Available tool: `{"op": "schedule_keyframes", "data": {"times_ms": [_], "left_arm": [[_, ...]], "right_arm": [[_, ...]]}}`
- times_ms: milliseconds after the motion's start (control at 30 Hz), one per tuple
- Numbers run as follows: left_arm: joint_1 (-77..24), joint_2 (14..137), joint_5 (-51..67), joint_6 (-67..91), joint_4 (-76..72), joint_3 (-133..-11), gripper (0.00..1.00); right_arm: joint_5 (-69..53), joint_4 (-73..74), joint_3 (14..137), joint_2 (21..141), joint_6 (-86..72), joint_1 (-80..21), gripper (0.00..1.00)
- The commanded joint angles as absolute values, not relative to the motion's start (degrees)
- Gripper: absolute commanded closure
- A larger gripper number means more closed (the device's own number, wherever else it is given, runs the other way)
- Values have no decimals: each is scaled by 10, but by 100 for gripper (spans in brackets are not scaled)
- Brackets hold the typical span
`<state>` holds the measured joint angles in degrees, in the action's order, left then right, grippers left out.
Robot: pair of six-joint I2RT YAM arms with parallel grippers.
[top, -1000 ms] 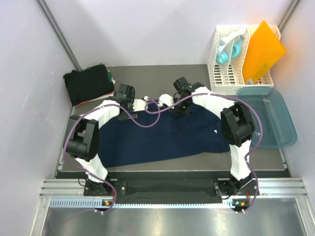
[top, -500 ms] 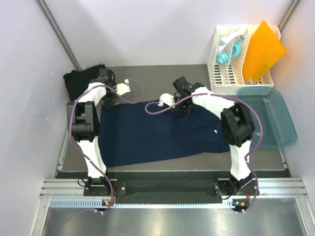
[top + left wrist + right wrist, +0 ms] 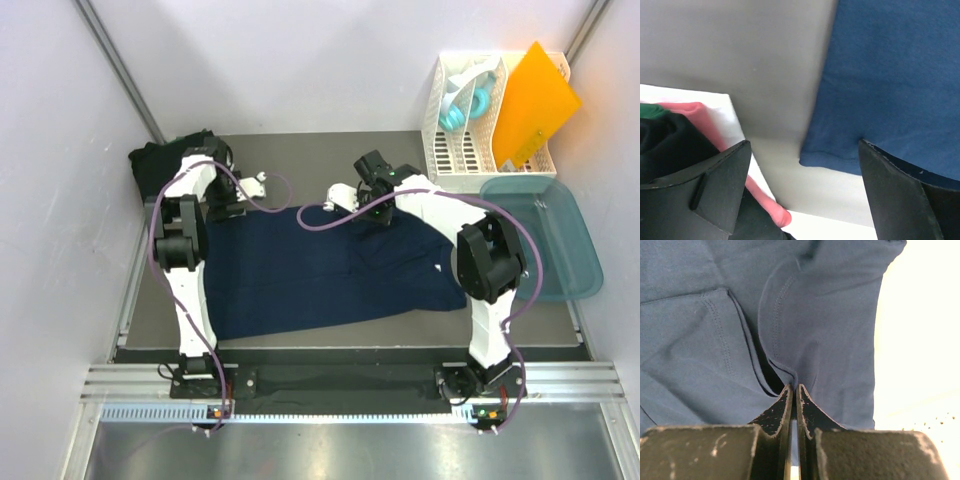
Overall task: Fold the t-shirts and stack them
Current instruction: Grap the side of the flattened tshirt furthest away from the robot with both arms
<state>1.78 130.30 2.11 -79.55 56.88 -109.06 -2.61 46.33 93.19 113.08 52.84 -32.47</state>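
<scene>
Grey worktop [image 3: 300, 150] between pale walls carries a navy t-shirt [image 3: 320, 275] spread flat across its middle. At the far left corner sits a pile of dark t-shirts [image 3: 160, 170]. Just right of that pile, the left end effector [image 3: 805, 145] hovers over the navy t-shirt's far left corner, jaws wide apart and holding nothing. The right end effector [image 3: 794, 388] is pinched tight on a fold at the shirt's far edge.

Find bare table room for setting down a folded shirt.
Free: the grey table strip behind the navy blue cloth t-shirt, between the pile of dark folded shirts and the white slotted plastic rack. Crowded: the right edge, rack beside teal plastic tub.
</scene>
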Motion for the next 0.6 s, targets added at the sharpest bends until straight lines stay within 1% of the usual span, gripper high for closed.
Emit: {"op": "schedule_keyframes", "data": {"times_ms": [0, 67, 100, 167, 300, 567], "left_arm": [[25, 1295, 36, -828, 632, -1095, 9], [28, 1284, 19, -825, 601, -1060, 8], [31, 1279, 16, -828, 572, -1051, 8], [39, 1281, 5, -829, 559, -1050, 8], [58, 1310, -15, -830, 579, -1096, 8], [84, 1361, -12, -831, 606, -1191, 8]], "right_arm": [[-11, 465, 949, 1092, 520, -323, 100], [-11, 463, 947, 1092, 520, -322, 100], [-13, 463, 948, 1092, 520, -322, 100], [-16, 465, 950, 1095, 520, -322, 100], [-22, 467, 968, 1106, 520, -322, 100], [-31, 476, 980, 1111, 519, -323, 100]]}}
